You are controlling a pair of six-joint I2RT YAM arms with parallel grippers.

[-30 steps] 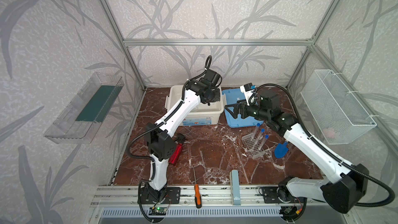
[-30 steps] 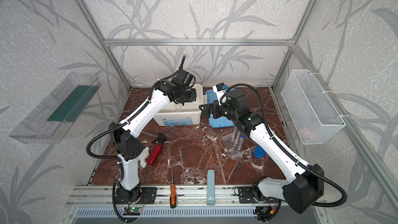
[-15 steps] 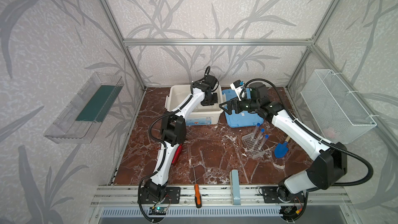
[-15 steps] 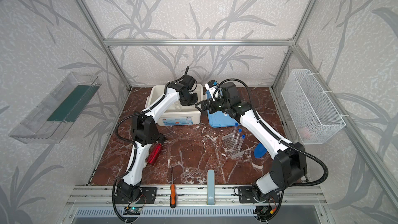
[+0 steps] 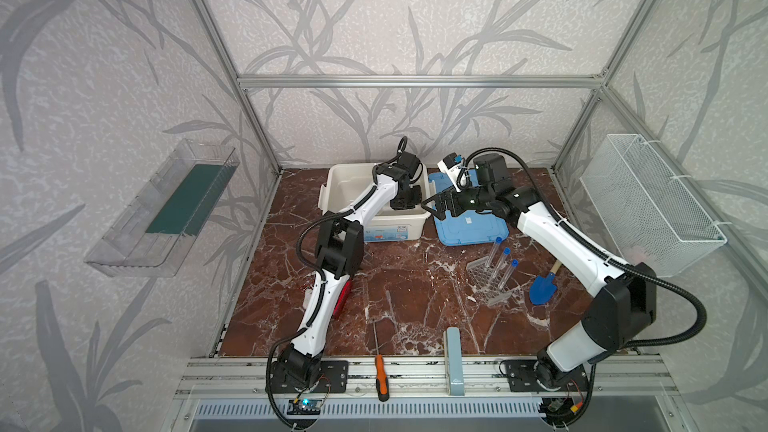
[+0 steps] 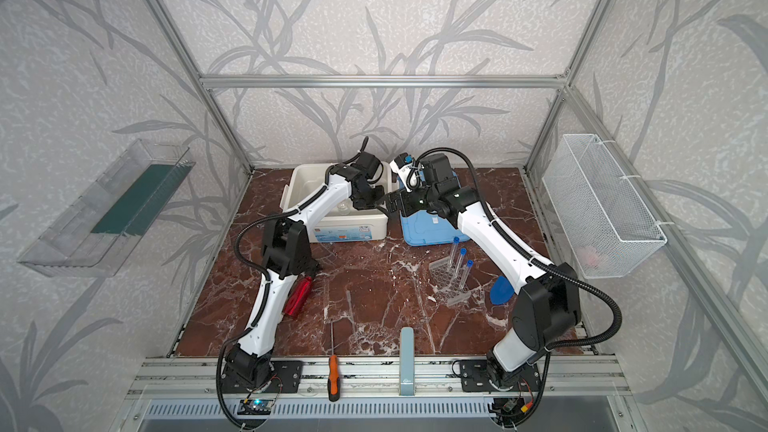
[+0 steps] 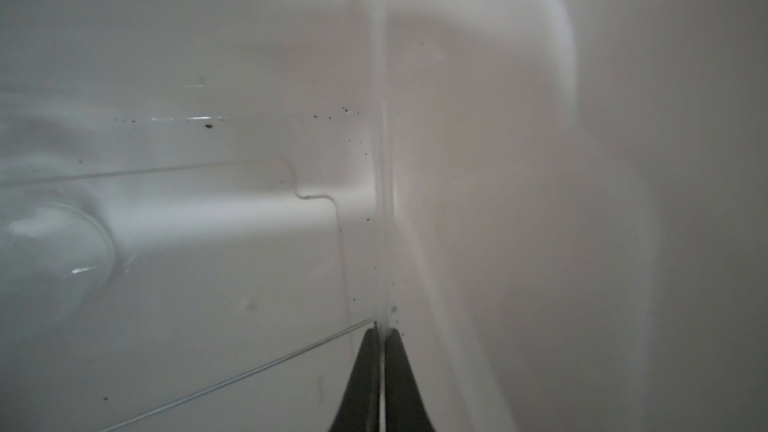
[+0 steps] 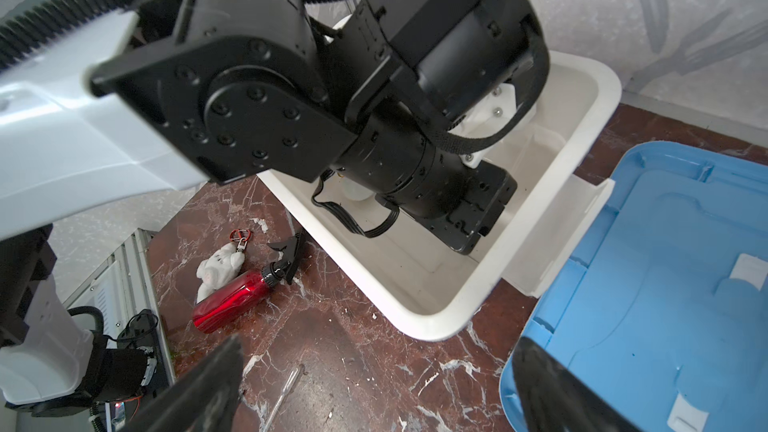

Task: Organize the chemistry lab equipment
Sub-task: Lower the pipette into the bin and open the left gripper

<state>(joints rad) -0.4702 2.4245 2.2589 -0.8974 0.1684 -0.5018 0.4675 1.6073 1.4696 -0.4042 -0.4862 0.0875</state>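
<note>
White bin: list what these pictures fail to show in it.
Left tool: tips hidden behind its wrist in both top views.
Dropper it pinches: far end cut off by the left wrist view's edge.
Rounded clear thing: blurred, cut by that edge.
Floor of the white bin: right wrist view, mostly covered by the left arm.

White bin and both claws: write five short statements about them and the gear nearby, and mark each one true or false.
1. The left claw, down in the white bin, is shut on a thin clear dropper. True.
2. The right claw grips a tube. False: it is open and empty.
3. Three blue-capped tubes stand in the clear rack. True.
4. The blue lid covers the bin. False: it lies on the table beside it.
5. The red spray bottle stands upright. False: it lies on its side.
</note>
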